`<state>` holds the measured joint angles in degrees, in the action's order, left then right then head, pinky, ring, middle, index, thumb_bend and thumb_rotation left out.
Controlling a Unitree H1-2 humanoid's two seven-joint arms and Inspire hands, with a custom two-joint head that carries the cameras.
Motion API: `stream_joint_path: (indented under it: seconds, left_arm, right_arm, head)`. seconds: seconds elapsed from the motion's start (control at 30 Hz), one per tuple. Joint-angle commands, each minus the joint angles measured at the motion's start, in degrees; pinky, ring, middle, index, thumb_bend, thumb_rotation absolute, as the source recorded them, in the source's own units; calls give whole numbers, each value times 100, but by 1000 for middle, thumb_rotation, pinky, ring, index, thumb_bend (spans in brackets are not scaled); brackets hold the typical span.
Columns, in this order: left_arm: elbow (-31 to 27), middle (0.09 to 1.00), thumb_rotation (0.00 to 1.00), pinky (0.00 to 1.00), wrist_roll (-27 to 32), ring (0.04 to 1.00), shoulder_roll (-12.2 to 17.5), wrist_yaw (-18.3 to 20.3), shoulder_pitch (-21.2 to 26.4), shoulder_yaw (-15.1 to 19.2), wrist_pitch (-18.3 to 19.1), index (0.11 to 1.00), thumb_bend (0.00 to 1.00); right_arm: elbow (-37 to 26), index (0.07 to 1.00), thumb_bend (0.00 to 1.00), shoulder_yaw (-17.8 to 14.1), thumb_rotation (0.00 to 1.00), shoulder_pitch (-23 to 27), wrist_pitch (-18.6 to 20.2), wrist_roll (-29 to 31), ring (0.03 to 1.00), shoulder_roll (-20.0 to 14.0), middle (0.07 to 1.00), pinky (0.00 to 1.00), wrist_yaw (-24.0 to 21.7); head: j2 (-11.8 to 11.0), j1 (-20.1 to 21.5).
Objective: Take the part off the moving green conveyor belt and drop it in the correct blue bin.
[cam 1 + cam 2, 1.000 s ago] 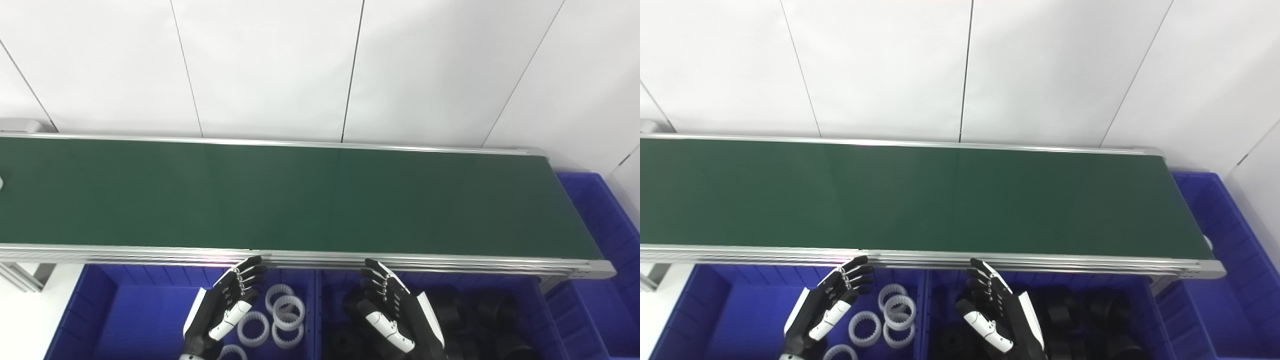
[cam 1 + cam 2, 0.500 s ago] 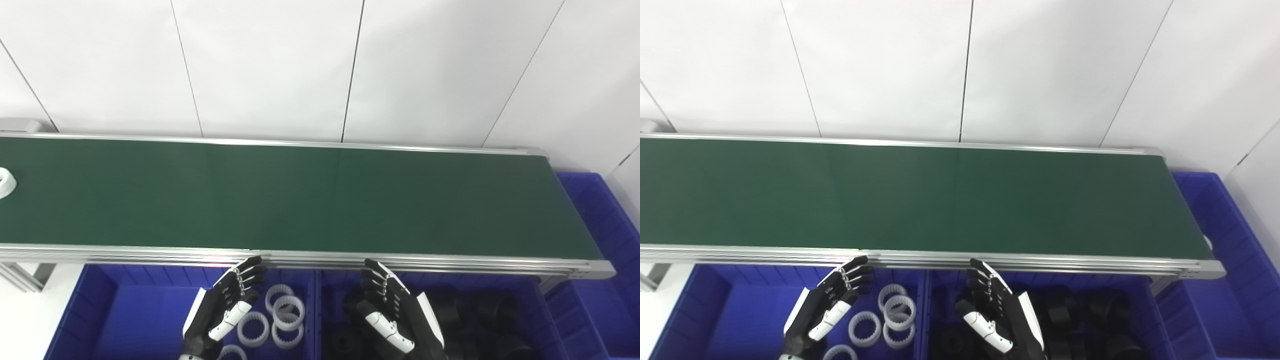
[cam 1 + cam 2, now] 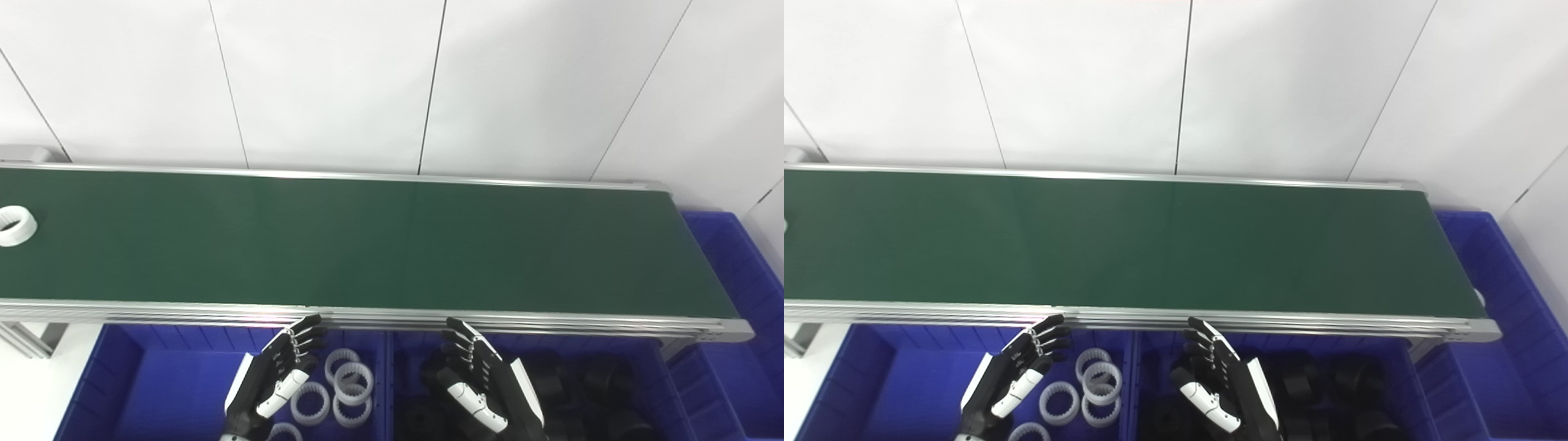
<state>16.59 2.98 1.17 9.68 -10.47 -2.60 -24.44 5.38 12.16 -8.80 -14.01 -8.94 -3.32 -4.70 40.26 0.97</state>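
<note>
Nearest the camera, the left hand is held empty with fingers spread above the left blue bin, in which white toothed rings are piled. The right hand is likewise spread and empty over the neighbouring blue bin, which is filled with black rings. Beyond both hands the green conveyor belt is seen; a white toothed ring lies at its far left end, well apart from either hand.
</note>
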Motion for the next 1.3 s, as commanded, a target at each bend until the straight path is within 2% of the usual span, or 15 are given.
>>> stream_joint_path:
  seconds: [0.0, 0.13, 0.17, 0.2, 0.23, 0.27, 0.3, 0.4, 0.57, 0.87, 1.07, 1.17, 1.27]
  left_arm:
    - [-120, 780, 637, 697, 27, 738, 24, -9, 64, -8, -184, 820, 763]
    - [-32, 774, 626, 684, 3, 729, -6, -1, 74, -28, -234, 817, 782]
    - [-19, 772, 625, 683, -5, 727, -36, -10, 64, -42, -232, 817, 790]
    - [-7, 770, 612, 684, -11, 726, -59, -17, 58, -52, -231, 813, 799]
    - [21, 768, 605, 685, -43, 726, -98, -42, 57, -68, -235, 811, 804]
    - [40, 766, 586, 679, -67, 721, -124, -59, 58, -78, -239, 808, 781]
    - [74, 765, 576, 675, -113, 718, -162, -92, 64, -90, -240, 806, 772]
    - [153, 768, 579, 663, -214, 715, -233, -172, 81, -125, -241, 805, 793]
    - [239, 767, 587, 663, -323, 721, -281, -286, 117, -157, -245, 799, 812]
    - [292, 770, 551, 679, -326, 725, -262, -353, 131, -220, -242, 800, 777]
    - [334, 770, 553, 669, -368, 713, -225, -402, 176, -229, -244, 803, 769]
    - [245, 770, 547, 662, -519, 712, -176, -466, 198, -280, -246, 805, 765]
    - [-51, 773, 555, 653, -710, 713, -94, -528, 210, -322, -242, 806, 819]
  right_arm:
    - [-126, 880, 600, -18, 622, 43, -46, 33, 805, 35, 834, 756, -4]
    - [-59, 887, 598, -23, 640, 26, -175, 15, 807, -24, 841, 753, -5]
    - [-49, 889, 595, -30, 643, 17, -217, 13, 807, -53, 843, 752, -8]
    - [-38, 890, 588, -36, 642, 12, -246, 16, 809, -75, 847, 750, -9]
    - [-29, 891, 584, -49, 640, 5, -283, 33, 810, -105, 848, 749, -11]
    - [-22, 892, 569, -56, 635, 0, -309, 45, 807, -126, 847, 746, -12]
    - [-42, 893, 553, -69, 630, -12, -306, 100, 808, -148, 846, 746, -32]
    - [-64, 896, 509, -86, 597, -21, -345, 240, 816, -189, 849, 751, -95]
    - [-139, 898, 432, -96, 520, -23, -312, 260, 819, -176, 852, 745, -114]
    - [-209, 899, 399, -102, 434, -36, -279, 202, 800, -140, 839, 728, -76]
    - [-185, 899, 395, -90, 411, -8, -296, 204, 805, -110, 844, 738, -91]
    - [-142, 898, 393, -92, 379, 15, -316, 213, 807, -89, 845, 742, -93]
    - [-56, 900, 391, -93, 359, 34, -374, 218, 812, -88, 848, 745, -93]
  head:
    - [-9, -25]
    - [-223, -546]
    - [-339, -861]
    - [-366, -923]
    - [-535, -1253]
    - [-535, -1253]
    - [-678, -1501]
    - [-835, -1711]
    - [-944, -1770]
    - [-976, -1709]
    - [-1053, -1656]
    - [-1108, -1677]
    - [-1232, -1753]
